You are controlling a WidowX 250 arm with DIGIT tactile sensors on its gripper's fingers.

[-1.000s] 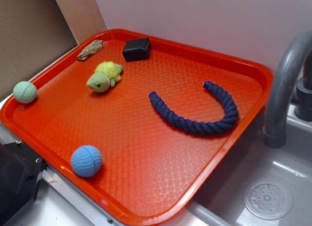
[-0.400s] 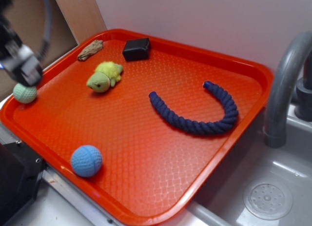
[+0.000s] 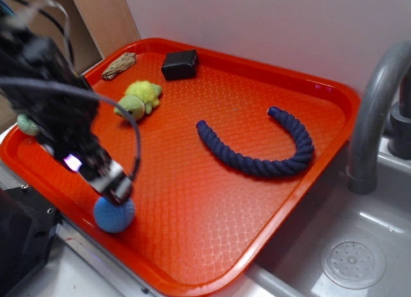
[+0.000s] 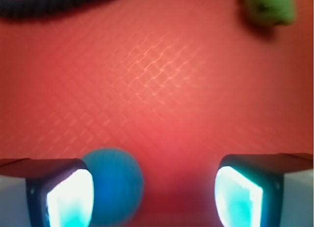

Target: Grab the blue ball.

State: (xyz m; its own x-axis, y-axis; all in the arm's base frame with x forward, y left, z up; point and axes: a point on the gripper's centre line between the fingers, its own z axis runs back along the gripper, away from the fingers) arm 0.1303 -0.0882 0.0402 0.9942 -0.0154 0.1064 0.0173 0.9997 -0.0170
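The blue ball (image 3: pixel 114 215) lies near the front left edge of the red tray (image 3: pixel 212 201). My gripper (image 3: pixel 115 189) hangs right above it at the end of the black arm, covering the ball's top. In the wrist view the blue ball (image 4: pixel 115 188) shows between the jaws, close against the left finger, while the gripper (image 4: pixel 154 195) stands open with a wide gap to the right finger. Nothing is held.
On the tray lie a dark navy curved rope (image 3: pixel 260 156), a yellow-green plush toy (image 3: pixel 138 101), a black block (image 3: pixel 179 64) and a brown piece (image 3: pixel 119 66). A mint-green ball (image 3: pixel 26 125) peeks out behind the arm. A grey faucet (image 3: pixel 376 111) and sink (image 3: pixel 352 262) stand right.
The arm has swept in from the upper left and come down over the tray's front left, so the gripper now hovers over the blue ball. The objects have not moved.
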